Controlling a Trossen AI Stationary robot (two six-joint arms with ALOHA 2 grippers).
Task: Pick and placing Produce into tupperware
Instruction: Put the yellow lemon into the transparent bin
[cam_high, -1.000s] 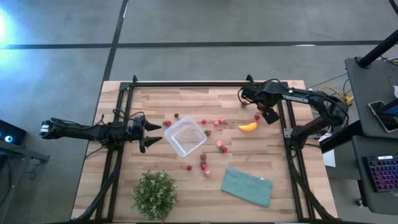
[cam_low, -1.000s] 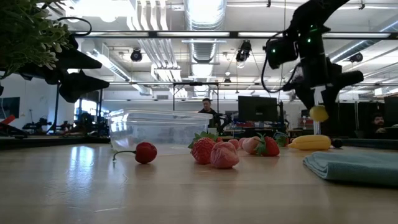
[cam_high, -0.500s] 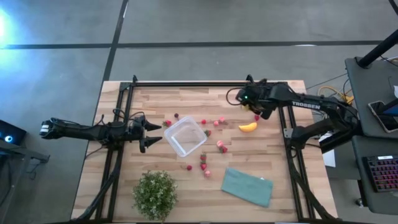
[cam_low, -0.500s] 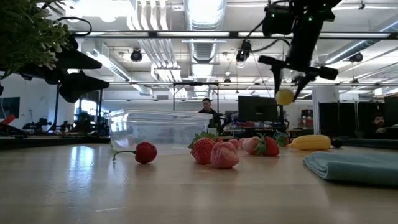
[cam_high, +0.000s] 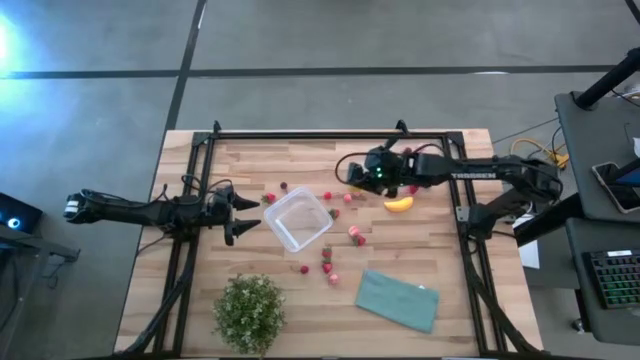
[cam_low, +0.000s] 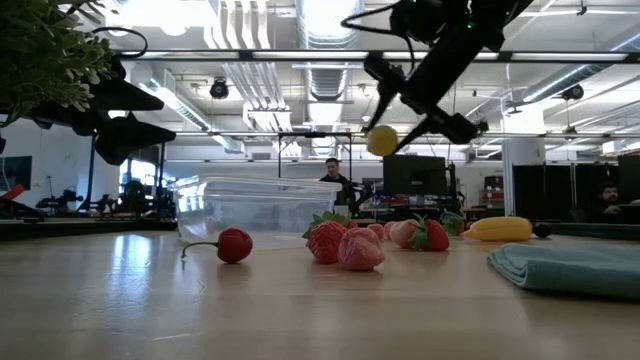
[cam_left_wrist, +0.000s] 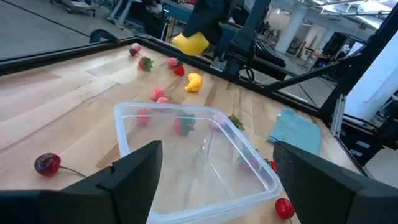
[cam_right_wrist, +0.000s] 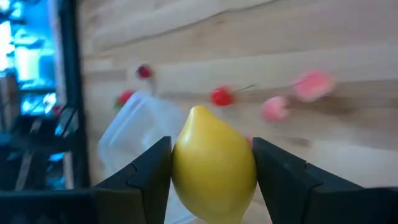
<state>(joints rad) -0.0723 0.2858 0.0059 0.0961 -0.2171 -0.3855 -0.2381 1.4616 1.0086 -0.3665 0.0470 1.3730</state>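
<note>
Desk (cam_high: 250, 150): pale wood planks, black frame rails on both sides, two dark arms reaching in from left and right.

Green potted plant (cam_high: 248, 313) at the near edge, left of centre. Teal folded cloth (cam_high: 398, 299) at the near edge, right of centre.

Tupperware (cam_high: 298, 219): clear, square, rounded corners, sits left of desk centre, turned corner-on like a diamond. Looks empty from above; the red shapes seen through its walls in the left wrist view seem to lie behind it.

Left hand (cam_high: 245, 213): raised over the desk just left of the tupperware, fingers spread wide, holding nothing. This arm waits.

Right hand (cam_low: 392, 122): raised well clear of the desk, over the far right of centre, fingers pinching a yellow round fruit (cam_right_wrist: 213, 164) by its sides. The fruit is lemon-shaped; its pointed end faces away from the wrist, long axis running along the fingers.

Key relation: the tupperware lies to the left of the right hand and nearer the front edge, a short carry away, strawberries between. My judgement: the carry is under way, release not yet due. The left hand is nearer the box, but the right holds the load.

Banana (cam_high: 399, 204): flat on the desk just right of the right hand, long axis roughly left-right.

Strawberries (cam_high: 356, 236): scattered right of and in front of the tupperware; one stemmed red one (cam_low: 233, 245) lies apart.
</note>
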